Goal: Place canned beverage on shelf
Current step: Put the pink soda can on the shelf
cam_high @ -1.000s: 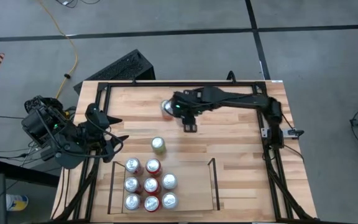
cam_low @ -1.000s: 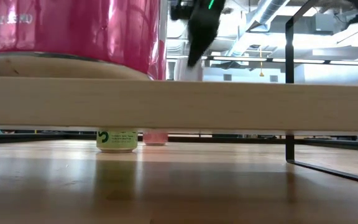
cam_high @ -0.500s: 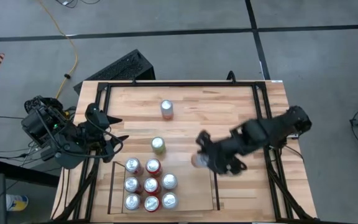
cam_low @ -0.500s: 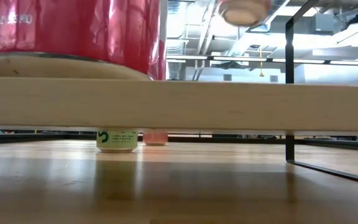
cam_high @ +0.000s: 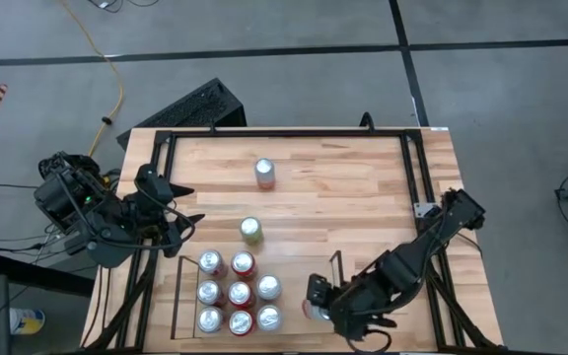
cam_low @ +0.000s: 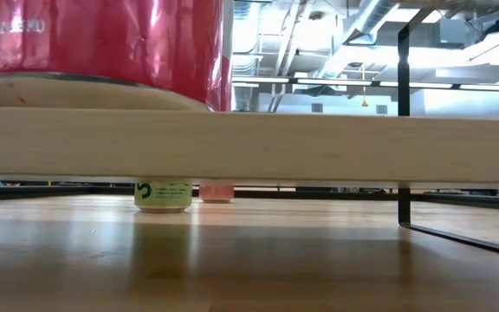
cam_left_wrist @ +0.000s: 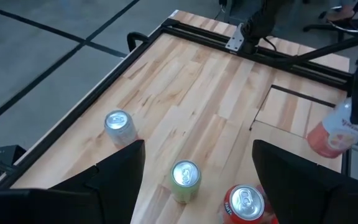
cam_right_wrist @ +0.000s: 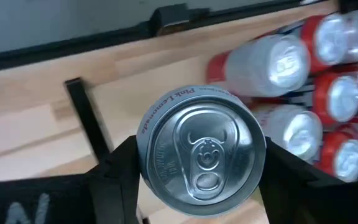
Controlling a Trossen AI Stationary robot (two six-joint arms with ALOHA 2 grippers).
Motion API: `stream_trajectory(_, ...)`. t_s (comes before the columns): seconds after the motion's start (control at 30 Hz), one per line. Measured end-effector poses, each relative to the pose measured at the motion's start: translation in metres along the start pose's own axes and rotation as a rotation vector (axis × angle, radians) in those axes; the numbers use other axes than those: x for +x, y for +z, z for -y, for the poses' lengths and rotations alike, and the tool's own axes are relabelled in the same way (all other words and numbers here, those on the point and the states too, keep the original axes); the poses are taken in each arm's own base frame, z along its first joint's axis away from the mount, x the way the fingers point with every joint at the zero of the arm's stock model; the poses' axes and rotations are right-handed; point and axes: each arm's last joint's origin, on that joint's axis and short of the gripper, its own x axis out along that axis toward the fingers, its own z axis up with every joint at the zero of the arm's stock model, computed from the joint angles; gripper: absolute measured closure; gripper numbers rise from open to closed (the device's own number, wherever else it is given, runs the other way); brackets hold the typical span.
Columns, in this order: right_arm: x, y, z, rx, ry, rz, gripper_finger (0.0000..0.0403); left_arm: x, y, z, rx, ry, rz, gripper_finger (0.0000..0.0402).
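At the counter's left edge my left end effector (cam_high: 180, 229) sat parked, fingers spread wide, nothing between them. Two loose cans stood mid-counter: the green can (cam_high: 251, 231) just outside the shelf's far end, the silver can (cam_high: 264, 173) further out. The shelf (cam_high: 340, 286) already carried eight cans (cam_high: 238, 293), packed into its left half; the right half of the plank floor was bare. My right end effector (cam_high: 316, 299) was at the shelf's right side, clamped on the pink can (cam_high: 312, 310), which hung just inside the right rail. Wrist view showed the can's lid (cam_right_wrist: 202, 155) square between my fingers (cam_right_wrist: 120, 174), so the grip looked centred. To do the set-down well, I judged: keep the can upright, clear the right rail, lower onto the bare floor beside the nearest silver-topped can without nudging that row. Release only once the base sat flat on the plank. Main risk: clipping the rail or tipping the neighbours.
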Motion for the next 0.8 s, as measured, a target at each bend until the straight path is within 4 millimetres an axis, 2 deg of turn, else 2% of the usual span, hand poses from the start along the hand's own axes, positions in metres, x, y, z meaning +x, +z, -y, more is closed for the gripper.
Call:
stream_trajectory(0.2,0.007,0.002,0.001,-0.129,0.016,0.016,0.0171,0.0,0.0,0.0,-0.005,0.0,0.0,0.012)
stream_trajectory(0.4,0.016,-0.004,0.016,-0.056,0.024,0.062,0.0171,0.0,0.0,0.001,-0.005,0.0,-0.001,0.012)
stream_trajectory(0.53,0.028,-0.008,0.029,-0.079,-0.007,0.084,0.0171,0.0,0.0,0.001,-0.005,-0.001,-0.001,0.012)
stream_trajectory(0.8,0.04,-0.012,0.026,-0.062,0.09,0.075,0.0171,0.0,0.0,0.001,-0.009,-0.004,-0.004,0.012)
